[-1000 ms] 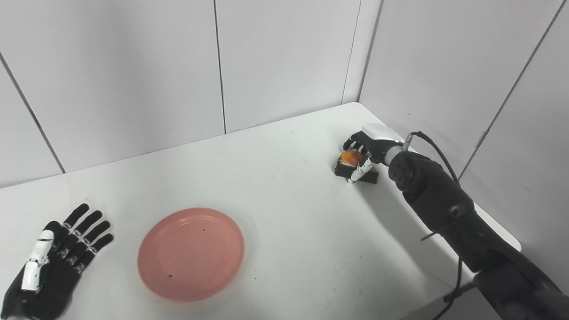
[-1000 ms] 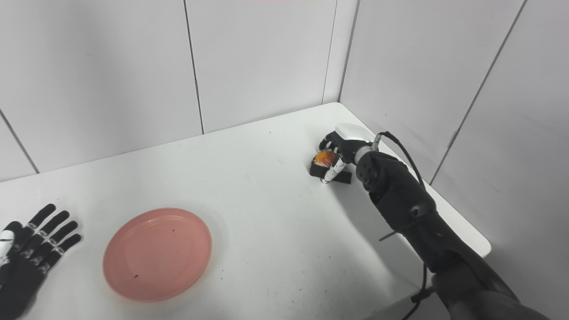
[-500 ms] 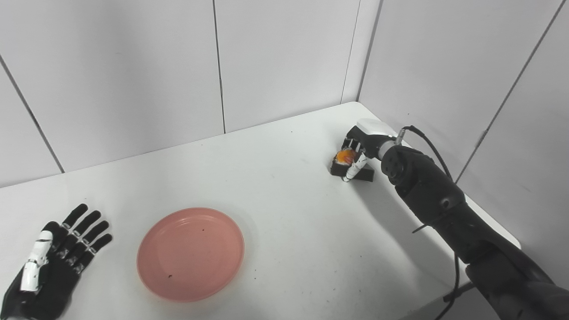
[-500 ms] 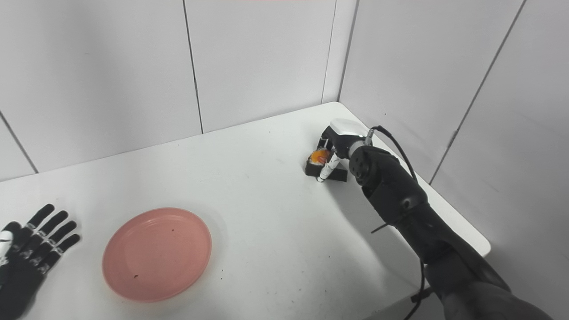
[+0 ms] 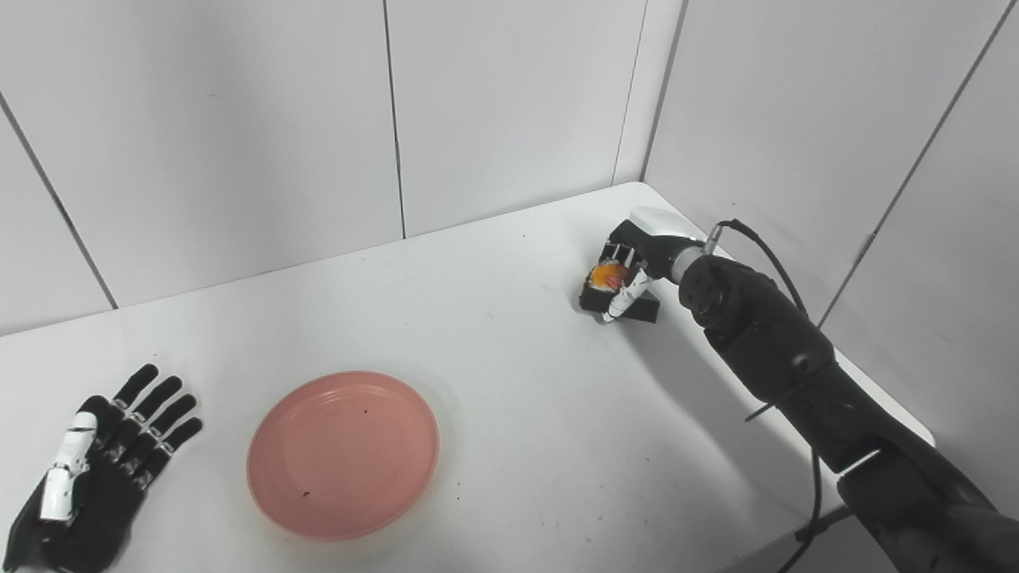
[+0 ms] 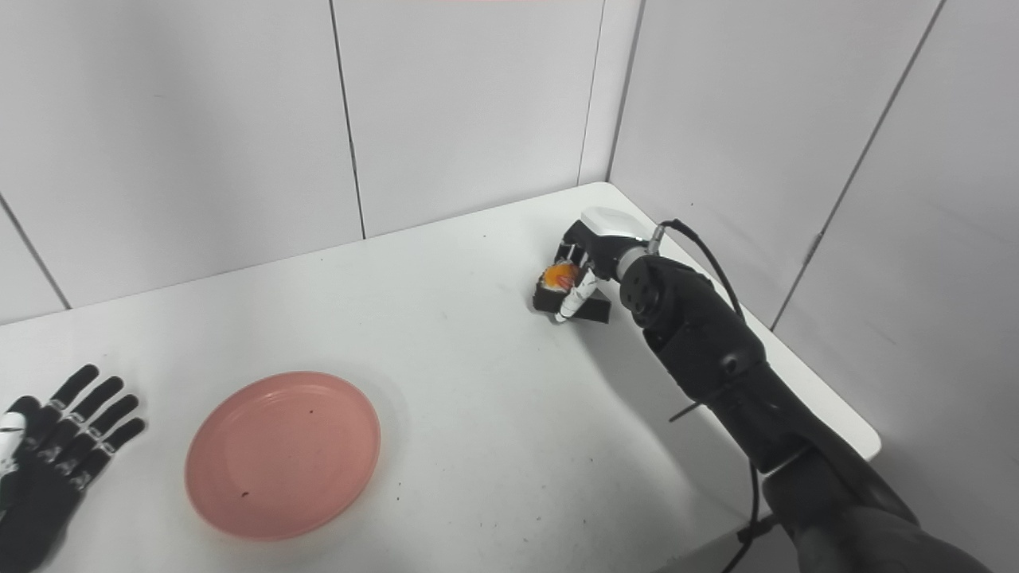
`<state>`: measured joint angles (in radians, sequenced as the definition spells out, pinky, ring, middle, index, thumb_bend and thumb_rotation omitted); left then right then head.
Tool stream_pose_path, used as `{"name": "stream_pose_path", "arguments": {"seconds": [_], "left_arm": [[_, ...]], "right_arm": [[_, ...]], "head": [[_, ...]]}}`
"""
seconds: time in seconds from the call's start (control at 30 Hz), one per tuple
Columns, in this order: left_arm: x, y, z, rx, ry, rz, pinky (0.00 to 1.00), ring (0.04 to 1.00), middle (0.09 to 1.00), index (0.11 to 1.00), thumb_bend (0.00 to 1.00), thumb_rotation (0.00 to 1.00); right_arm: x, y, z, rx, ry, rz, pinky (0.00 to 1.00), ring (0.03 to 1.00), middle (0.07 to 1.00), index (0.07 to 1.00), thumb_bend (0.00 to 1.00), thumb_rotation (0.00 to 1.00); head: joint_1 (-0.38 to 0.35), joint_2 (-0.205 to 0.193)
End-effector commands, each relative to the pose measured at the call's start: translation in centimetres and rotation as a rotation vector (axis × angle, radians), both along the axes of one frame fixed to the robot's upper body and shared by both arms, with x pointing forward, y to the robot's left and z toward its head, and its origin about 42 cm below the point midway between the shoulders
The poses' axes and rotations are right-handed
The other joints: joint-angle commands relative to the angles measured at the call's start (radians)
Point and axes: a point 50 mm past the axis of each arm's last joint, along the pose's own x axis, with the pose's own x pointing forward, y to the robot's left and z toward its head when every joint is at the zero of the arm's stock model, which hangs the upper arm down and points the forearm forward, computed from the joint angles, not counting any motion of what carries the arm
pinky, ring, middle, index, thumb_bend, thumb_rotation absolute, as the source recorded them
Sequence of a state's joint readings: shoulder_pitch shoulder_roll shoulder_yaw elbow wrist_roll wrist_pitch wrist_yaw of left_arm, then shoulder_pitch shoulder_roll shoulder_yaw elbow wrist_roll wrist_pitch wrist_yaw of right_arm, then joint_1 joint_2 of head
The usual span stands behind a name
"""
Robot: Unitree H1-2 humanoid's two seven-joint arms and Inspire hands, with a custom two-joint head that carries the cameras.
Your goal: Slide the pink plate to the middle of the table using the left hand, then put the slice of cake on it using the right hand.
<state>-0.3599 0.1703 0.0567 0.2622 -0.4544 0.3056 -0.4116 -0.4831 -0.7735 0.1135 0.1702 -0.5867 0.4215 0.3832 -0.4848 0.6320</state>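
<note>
The slice of cake (image 5: 603,288), dark with an orange top, sits at the right of the frame, gripped, it seems, by the right hand (image 5: 633,267). The pink plate (image 5: 342,454) lies well apart toward the lower left, empty. Just left of it the left hand (image 5: 95,469) rests flat, fingers spread, holding nothing.

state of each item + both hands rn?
pink plate: empty, flat on the table, near its front left.
slice of cake: held in the right hand's fingers, near the far right corner; lifted or on the table, cannot tell.
right hand: shut on the cake.
left hand: open, fingers spread, left of the plate, not touching it.
</note>
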Motion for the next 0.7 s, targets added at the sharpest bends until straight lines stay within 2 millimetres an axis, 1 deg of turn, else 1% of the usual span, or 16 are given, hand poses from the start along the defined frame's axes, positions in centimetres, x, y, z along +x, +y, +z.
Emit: {"name": "stream_pose_path", "arguments": {"seconds": [0.0,0.13,0.2,0.23,0.27,0.33,0.37,0.4,0.43,0.47,0.5,0.53,0.57,0.6,0.63,0.67], "left_arm": [[-1.1,0.0,-2.1,0.039,0.109,0.002,0.91,0.914,0.927,0.922,0.43,0.94],[-1.2,-0.5,-2.2,0.046,0.104,0.001,0.91,0.916,0.928,0.921,0.43,0.94],[-1.3,-0.9,-2.2,0.052,0.102,0.003,0.91,0.917,0.929,0.923,0.42,0.95],[-1.3,-1.2,-2.2,0.055,0.100,0.000,0.92,0.919,0.932,0.925,0.42,0.95],[-1.3,-1.4,-2.2,0.057,0.099,-0.002,0.92,0.922,0.935,0.927,0.42,0.97],[-1.4,-2.2,-2.3,0.061,0.098,-0.003,0.92,0.924,0.936,0.928,0.41,0.98],[-1.4,-2.5,-2.3,0.062,0.098,-0.002,0.92,0.927,0.939,0.929,0.40,0.99],[-1.5,-3.0,-2.3,0.061,0.100,-0.003,0.93,0.927,0.939,0.929,0.40,1.00],[-1.5,-3.4,-2.3,0.060,0.102,-0.002,0.94,0.935,0.948,0.939,0.38,1.00],[-1.6,-3.8,-2.2,0.060,0.104,-0.003,0.94,0.938,0.951,0.944,0.38,1.00],[-1.7,-4.3,-2.1,0.062,0.107,-0.002,0.95,0.941,0.954,0.947,0.37,1.00],[-1.7,-4.8,-2.0,0.064,0.110,0.000,0.95,0.942,0.955,0.951,0.37,1.00],[-1.8,-5.3,-1.9,0.069,0.114,0.002,0.95,0.942,0.955,0.951,0.37,1.00],[-1.8,-5.8,-1.9,0.073,0.118,0.005,0.95,0.940,0.952,0.949,0.37,1.00],[-1.8,-6.2,-1.9,0.075,0.121,0.008,0.94,0.937,0.950,0.946,0.37,1.00],[-1.8,-6.9,-1.9,0.074,0.125,0.008,0.94,0.936,0.948,0.944,0.37,1.00]], "right_arm": [[0.0,-0.6,4.5,-0.035,-0.091,-0.012,0.46,0.510,0.576,0.492,0.51,0.12],[-0.2,0.9,6.6,-0.053,-0.121,0.030,0.45,0.497,0.560,0.491,0.51,0.12],[-0.3,1.9,7.7,-0.074,-0.124,0.075,0.44,0.485,0.550,0.491,0.51,0.12],[-0.4,2.7,8.3,-0.078,-0.133,0.107,0.42,0.473,0.541,0.491,0.51,0.12],[-0.5,3.3,8.7,-0.081,-0.138,0.128,0.41,0.466,0.535,0.491,0.51,0.12],[-0.8,5.0,9.5,-0.084,-0.153,0.175,0.41,0.466,0.532,0.491,0.51,0.12],[-0.9,5.4,9.7,-0.085,-0.156,0.184,0.42,0.468,0.532,0.491,0.51,0.12],[-1.0,6.5,10.0,-0.082,-0.164,0.215,0.42,0.469,0.532,0.491,0.51,0.12],[-1.0,7.1,10.3,-0.079,-0.169,0.234,0.40,0.458,0.526,0.491,0.50,0.12],[-1.1,7.7,10.5,-0.078,-0.173,0.251,0.39,0.451,0.523,0.491,0.50,0.12],[-1.1,8.6,10.7,-0.072,-0.178,0.276,0.39,0.447,0.521,0.491,0.50,0.12],[-1.1,9.4,10.8,-0.063,-0.182,0.298,0.38,0.442,0.518,0.491,0.50,0.12],[-1.0,10.3,10.9,-0.052,-0.185,0.326,0.38,0.441,0.517,0.491,0.50,0.12],[-0.8,11.0,10.9,-0.039,-0.191,0.357,0.37,0.431,0.480,0.517,0.51,0.06],[-0.7,11.4,10.9,-0.030,-0.195,0.376,0.36,0.420,0.456,0.533,0.51,0.02],[-0.5,12.4,10.7,-0.021,-0.198,0.406,0.35,0.415,0.447,0.540,0.51,0.01]], "head": [[0.001,-0.001],[0.027,-0.003],[0.047,-0.005],[0.072,-0.006],[0.072,-0.006],[0.143,-0.009],[0.143,-0.009],[0.180,-0.009],[0.180,-0.009],[0.222,-0.008],[0.229,-0.008],[0.264,-0.007],[0.279,-0.006],[0.326,-0.002],[0.326,-0.002],[0.385,0.003]]}}
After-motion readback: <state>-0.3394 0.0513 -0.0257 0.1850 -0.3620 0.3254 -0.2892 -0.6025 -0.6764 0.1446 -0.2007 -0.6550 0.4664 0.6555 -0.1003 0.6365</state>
